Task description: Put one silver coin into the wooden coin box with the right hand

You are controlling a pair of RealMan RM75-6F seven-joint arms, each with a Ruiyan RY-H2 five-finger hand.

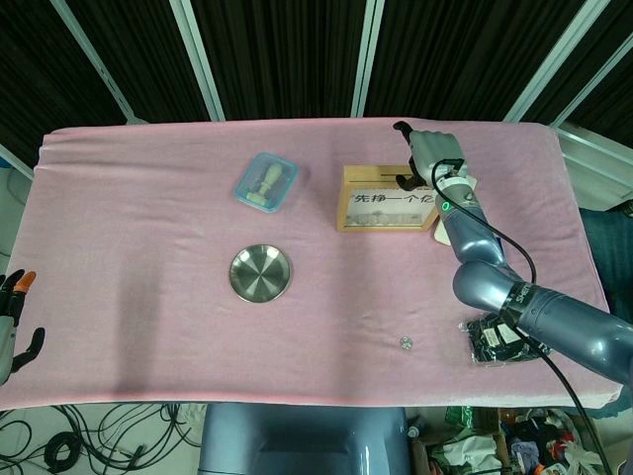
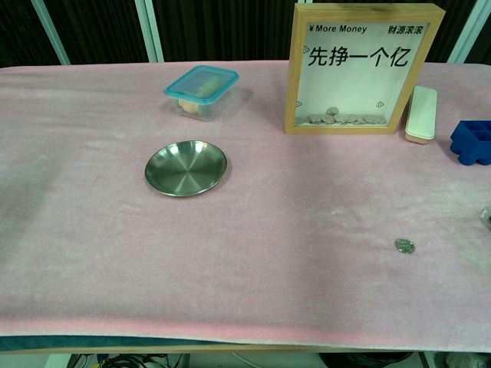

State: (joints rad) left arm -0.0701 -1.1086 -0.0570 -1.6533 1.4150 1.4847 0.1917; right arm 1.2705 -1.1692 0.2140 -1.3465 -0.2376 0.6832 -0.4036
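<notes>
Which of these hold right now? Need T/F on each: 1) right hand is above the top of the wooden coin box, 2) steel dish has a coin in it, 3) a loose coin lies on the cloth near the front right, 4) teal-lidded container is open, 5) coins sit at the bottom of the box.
1) True. The right hand is over the top edge of the wooden coin box.
2) False. The steel dish is empty.
3) True. A silver coin lies on the pink cloth, front right.
4) False. The teal-lidded container has its lid on.
5) True. A small pile of coins shows behind the box's window.
</notes>
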